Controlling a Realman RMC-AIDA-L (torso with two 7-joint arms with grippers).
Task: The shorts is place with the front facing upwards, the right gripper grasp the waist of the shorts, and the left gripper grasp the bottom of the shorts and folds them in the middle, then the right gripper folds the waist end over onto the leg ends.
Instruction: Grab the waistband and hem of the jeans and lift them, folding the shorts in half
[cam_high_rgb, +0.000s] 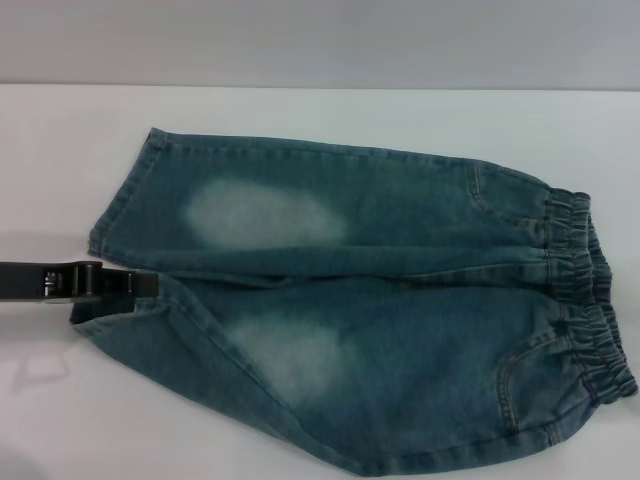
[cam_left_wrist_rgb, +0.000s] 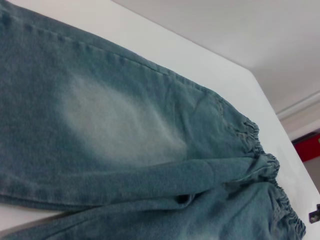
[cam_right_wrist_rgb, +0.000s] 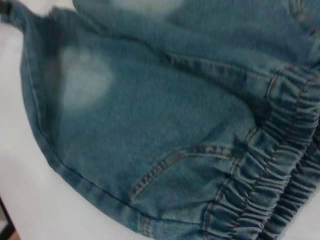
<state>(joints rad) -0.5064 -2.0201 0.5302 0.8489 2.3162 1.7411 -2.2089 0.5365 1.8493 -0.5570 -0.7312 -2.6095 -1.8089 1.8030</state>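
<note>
Left end effector (cam_high_rgb: 140, 284) closed on shorts (cam_high_rgb: 380, 330) leg hem, white table (cam_high_rgb: 320, 110) beneath

Left gripper (cam_high_rgb: 148, 284) reached in low from the left; right arm not seen in the head view.

The left arm is held nearly level, stretched in from the left edge, its dark gripper closed at the tip on the hem of the shorts (cam_high_rgb: 400, 330) near leg. The right gripper is out of sight in every view, and its state cannot be read.
</note>
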